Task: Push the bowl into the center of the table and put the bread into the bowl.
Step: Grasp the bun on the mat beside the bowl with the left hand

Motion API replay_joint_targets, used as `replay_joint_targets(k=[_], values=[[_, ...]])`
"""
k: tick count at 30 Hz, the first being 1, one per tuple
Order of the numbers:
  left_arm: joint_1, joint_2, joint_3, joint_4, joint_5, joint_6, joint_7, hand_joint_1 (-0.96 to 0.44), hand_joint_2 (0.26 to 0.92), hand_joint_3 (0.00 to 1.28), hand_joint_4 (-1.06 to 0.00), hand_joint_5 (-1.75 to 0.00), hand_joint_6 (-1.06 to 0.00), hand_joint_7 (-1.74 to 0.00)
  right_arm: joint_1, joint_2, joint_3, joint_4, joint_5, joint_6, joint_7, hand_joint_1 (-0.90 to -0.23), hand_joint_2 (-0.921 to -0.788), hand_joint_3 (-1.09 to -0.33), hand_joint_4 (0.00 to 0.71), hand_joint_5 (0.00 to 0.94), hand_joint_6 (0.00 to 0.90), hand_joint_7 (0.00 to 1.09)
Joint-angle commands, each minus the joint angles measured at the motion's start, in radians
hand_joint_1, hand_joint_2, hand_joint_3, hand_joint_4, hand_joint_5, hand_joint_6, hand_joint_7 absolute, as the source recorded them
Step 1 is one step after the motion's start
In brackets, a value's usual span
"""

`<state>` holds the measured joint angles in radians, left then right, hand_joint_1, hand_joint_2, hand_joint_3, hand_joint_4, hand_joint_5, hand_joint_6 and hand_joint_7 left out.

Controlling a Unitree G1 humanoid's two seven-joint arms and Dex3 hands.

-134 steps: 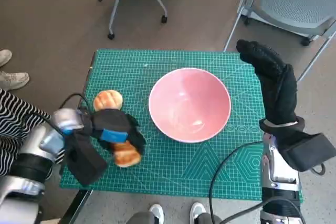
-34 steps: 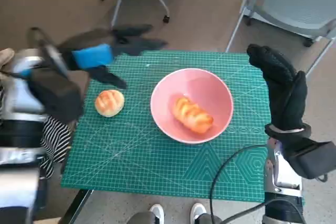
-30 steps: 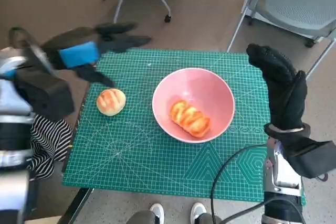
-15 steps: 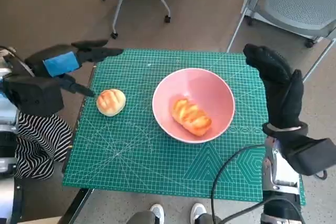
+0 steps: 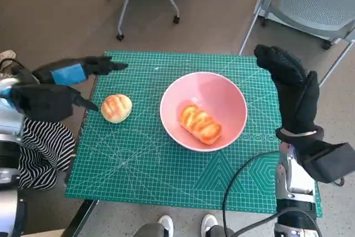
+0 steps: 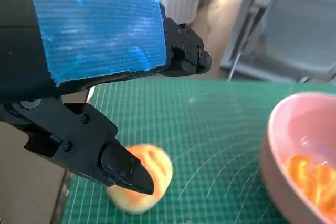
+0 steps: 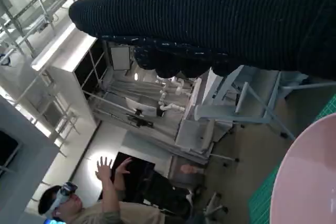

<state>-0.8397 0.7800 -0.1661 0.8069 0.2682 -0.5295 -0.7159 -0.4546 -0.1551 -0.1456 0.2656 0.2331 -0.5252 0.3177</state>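
table [image 5: 166,176]: small, covered by a green gridded cutting mat, seen from steeply above; grey chairs stand on the floor beyond its far edge.
bowl [image 5: 227,90]: large, pink and round, sitting about mid-table, slightly right of centre; by my reading the push is done.
right hand [image 5: 291,90]: black knitted glove, held upright just right of the bowl's rim, above the table's right edge. it holds nothing; it does not touch the rim.
left hand [image 5: 66,79]: black with blue tape on its back, hovering off the table's far-left edge. fingers [image 6: 126,169] spread apart and empty.
bread in bowl [image 5: 201,124]: a long golden twisted loaf with glossy orange-brown ridges, lying in the bowl's bottom, its long axis running from far-left to near-right.
round bun [image 5: 116,107]: small, pale gold with darker stripes on its crust, resting on the mat left of the bowl and well apart from it.
key relation: the bun lies just right of and nearer than the left hand's fingertips, close beside the lowest one (the left wrist view shows it right behind that fingertip, not touching). the left hand is far nearer to it than the right, which has the bowl in between.
likely next: if the bun counts as bread, the left hand would close round it and carry it rightward to the bowl.
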Motion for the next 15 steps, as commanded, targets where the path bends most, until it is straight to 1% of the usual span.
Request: replay_joint_targets(k=[1, 8, 15], values=[[-0.014, -0.030, -0.027, 0.041, 0.025, 0.020, 0.005, -0.12, 0.752, 0.00, -0.13, 0.00, -0.30, -0.01, 0.016, -0.010, -0.001, 0.006, 0.010, 0.018, 0.014, -0.679, -0.921, -0.725, 0.215, 0.000, 0.111, 0.51], [-0.040, -0.064, -0.064, 0.089, 0.068, 0.049, 0.030, -0.01, 0.762, 0.01, -0.16, -0.01, -0.33, -0.02, 0.023, -0.020, -0.009, -0.002, 0.011, 0.023, 0.021, -0.677, -0.921, -0.723, 0.217, 0.001, 0.112, 0.52], [-0.057, -0.103, -0.120, 0.166, 0.138, 0.059, 0.079, 0.03, 0.776, 0.01, -0.20, -0.01, -0.35, -0.01, 0.034, -0.027, -0.013, -0.010, 0.007, 0.021, 0.018, -0.673, -0.921, -0.722, 0.218, 0.001, 0.113, 0.52]])
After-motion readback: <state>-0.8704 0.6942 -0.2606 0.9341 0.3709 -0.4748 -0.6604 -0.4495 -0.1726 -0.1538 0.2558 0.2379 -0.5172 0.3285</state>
